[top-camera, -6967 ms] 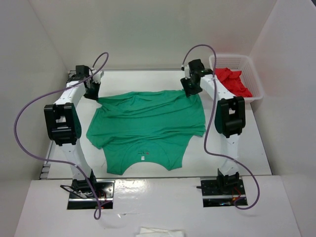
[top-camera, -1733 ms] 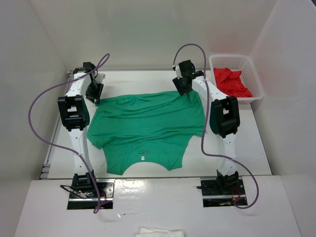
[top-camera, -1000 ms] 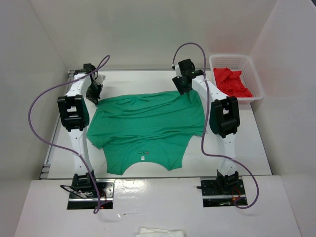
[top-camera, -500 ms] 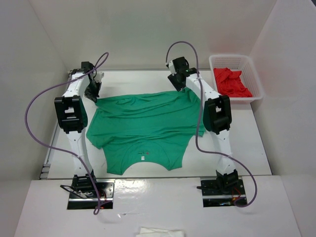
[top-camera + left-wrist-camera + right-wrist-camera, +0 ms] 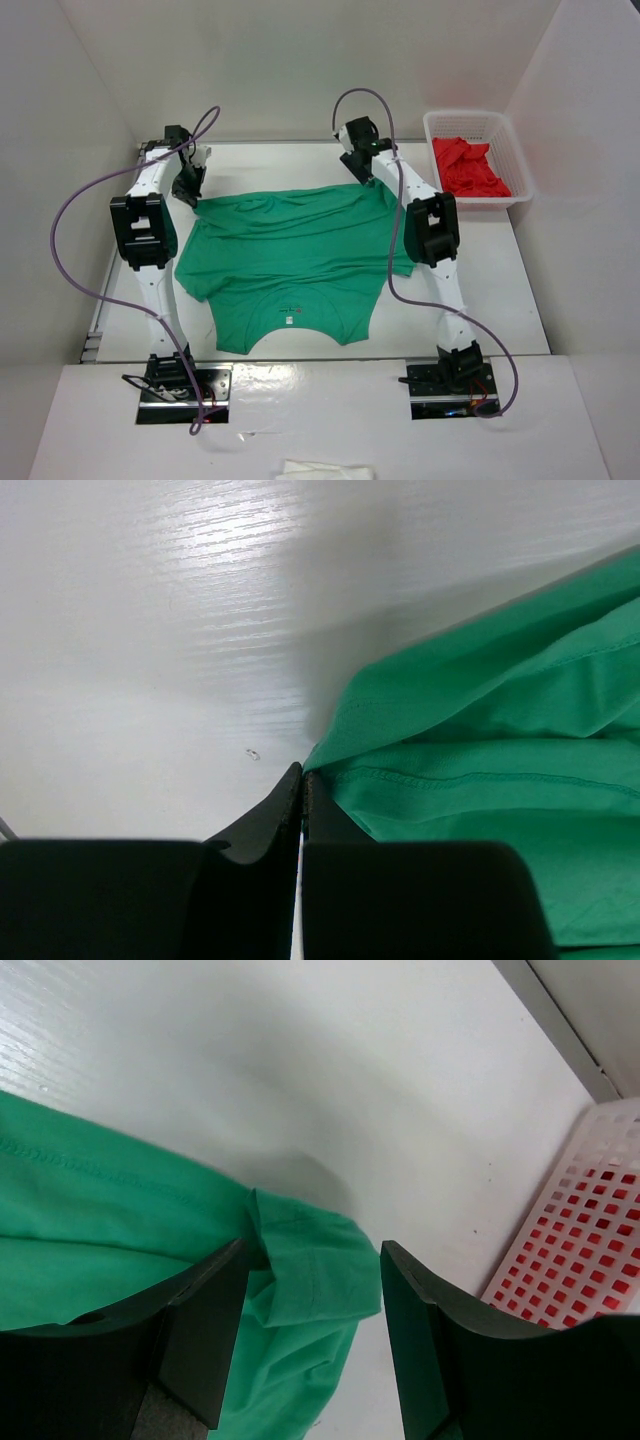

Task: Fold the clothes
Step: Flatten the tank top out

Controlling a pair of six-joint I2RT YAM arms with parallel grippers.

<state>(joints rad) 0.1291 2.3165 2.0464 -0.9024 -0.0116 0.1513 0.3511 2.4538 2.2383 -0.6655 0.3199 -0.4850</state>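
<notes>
The emerald-green T-shirt (image 5: pixel 300 250) lies spread on the smooth white table (image 5: pixel 500 290) at the centre of the top view, with its neck opening and small white label (image 5: pixel 288 321) towards the lower edge and its straight hem towards the upper edge. The fabric is thin and soft, with shallow diagonal wrinkles. The left gripper (image 5: pixel 302 780) stands at the upper-left hem corner, its black jaws pressed together and pinching the stitched edge, from which folds fan out. The right gripper (image 5: pixel 312 1260) stands at the upper-right hem corner, its jaws apart and gripping nothing. A folded-over tip of fabric lies flat between them. At the upper right, a white perforated plastic basket (image 5: pixel 465 113) holds a crumpled red garment (image 5: pixel 470 165).
</notes>
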